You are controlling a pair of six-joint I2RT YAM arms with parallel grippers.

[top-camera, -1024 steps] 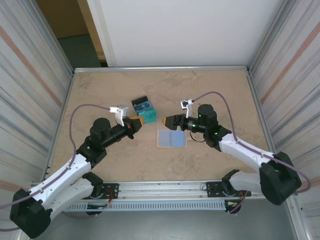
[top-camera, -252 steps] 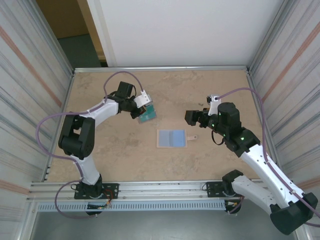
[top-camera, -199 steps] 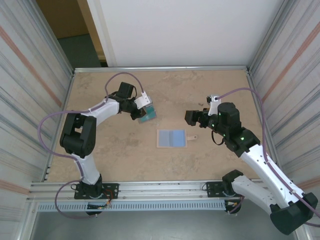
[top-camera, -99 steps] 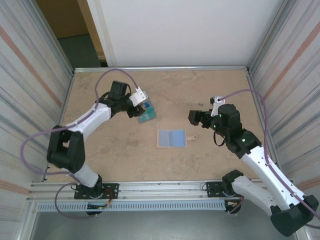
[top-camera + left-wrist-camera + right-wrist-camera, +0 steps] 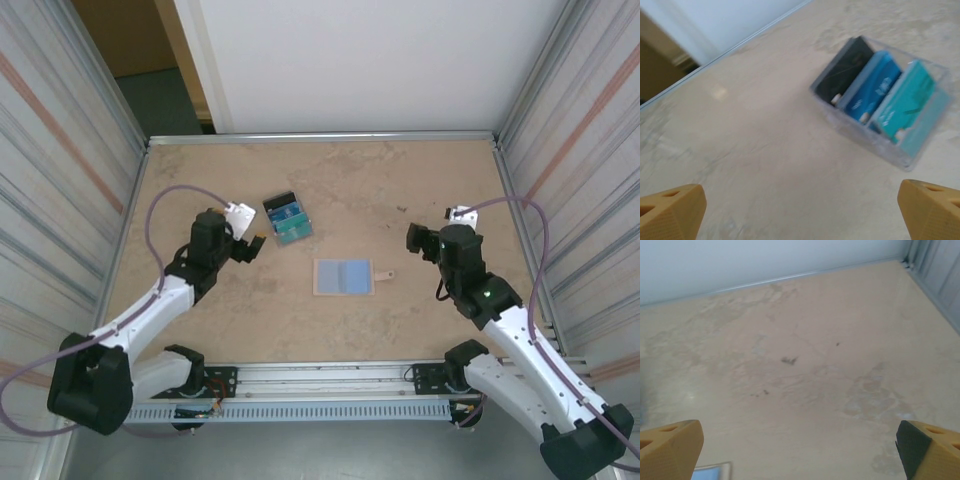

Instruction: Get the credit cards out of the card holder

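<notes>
The flat beige folding card holder (image 5: 344,277) lies open on the desk (image 5: 220,180), long axis nine-to-three o'clock, tan strap tab (image 5: 385,275) pointing three. Jaws of left gripper (image 5: 256,243) and right gripper (image 5: 413,237) stand apart.

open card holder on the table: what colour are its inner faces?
Pale blue; the card holder has a tan rim and strap tab. Top external view shows it best.

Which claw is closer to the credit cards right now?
Left. The left claw sits open just left of the credit cards, not touching them; the right claw is well off to their right.
</notes>
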